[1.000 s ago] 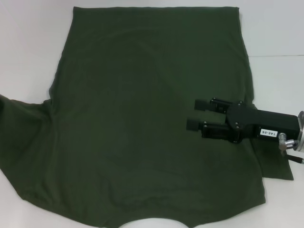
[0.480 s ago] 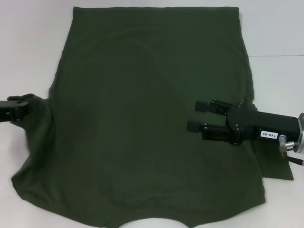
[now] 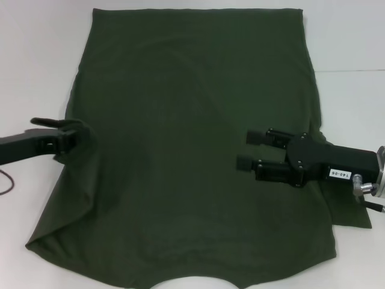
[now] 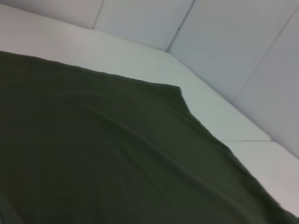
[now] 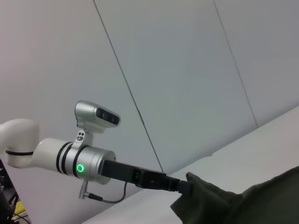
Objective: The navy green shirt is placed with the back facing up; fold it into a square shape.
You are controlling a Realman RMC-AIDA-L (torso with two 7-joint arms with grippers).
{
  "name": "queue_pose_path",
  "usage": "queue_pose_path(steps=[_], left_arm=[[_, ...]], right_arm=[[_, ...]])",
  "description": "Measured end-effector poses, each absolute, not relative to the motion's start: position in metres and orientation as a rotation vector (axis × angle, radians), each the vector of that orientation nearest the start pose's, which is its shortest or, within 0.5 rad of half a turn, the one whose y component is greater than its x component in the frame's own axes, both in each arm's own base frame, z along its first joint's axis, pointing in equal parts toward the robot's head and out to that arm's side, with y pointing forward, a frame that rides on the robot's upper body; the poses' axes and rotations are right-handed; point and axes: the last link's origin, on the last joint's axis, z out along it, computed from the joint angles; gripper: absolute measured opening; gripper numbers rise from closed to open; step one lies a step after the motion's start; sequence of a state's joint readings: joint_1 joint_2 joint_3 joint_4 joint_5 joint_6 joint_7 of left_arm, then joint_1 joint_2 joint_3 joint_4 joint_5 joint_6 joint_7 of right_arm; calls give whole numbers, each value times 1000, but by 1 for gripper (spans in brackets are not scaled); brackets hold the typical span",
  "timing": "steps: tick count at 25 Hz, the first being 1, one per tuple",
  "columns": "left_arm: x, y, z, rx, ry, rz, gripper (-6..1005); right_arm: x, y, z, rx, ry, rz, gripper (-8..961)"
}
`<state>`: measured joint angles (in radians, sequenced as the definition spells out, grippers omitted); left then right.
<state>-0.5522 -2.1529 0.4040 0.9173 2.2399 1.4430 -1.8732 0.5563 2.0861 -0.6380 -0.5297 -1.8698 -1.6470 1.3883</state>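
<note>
The navy green shirt [image 3: 192,150] is lying across the tabletop [image 3: 349,42]. The left gripper [image 3: 71,137], jaws pinching the sleeve, is hanging over the shirt's left edge. The right gripper [image 3: 252,148] is hovering, jaws spread. Risk: thin fabric slipping free, collapsing the fold crookedly.

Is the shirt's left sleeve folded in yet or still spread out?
Partly folded: the left gripper holds the sleeve of the navy green shirt lifted over the body.
</note>
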Motion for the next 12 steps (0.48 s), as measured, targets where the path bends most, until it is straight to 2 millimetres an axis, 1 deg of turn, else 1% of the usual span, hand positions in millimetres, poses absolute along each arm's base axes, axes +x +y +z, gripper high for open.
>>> queue_pose_path(steps=[8,10,12], left_arm=[[-270,354,14,-2363,-1201,-756,6],[-267,352,4,-2378,-1215,-794,73],[-267,350,0,-2383,-1222,-805,140]], right_arm=[[241,323,-8,-2685,717,1041,848],[241,323,-8,-2686,717,1042,848],[240,323,-8,-2688,716,1045,848]])
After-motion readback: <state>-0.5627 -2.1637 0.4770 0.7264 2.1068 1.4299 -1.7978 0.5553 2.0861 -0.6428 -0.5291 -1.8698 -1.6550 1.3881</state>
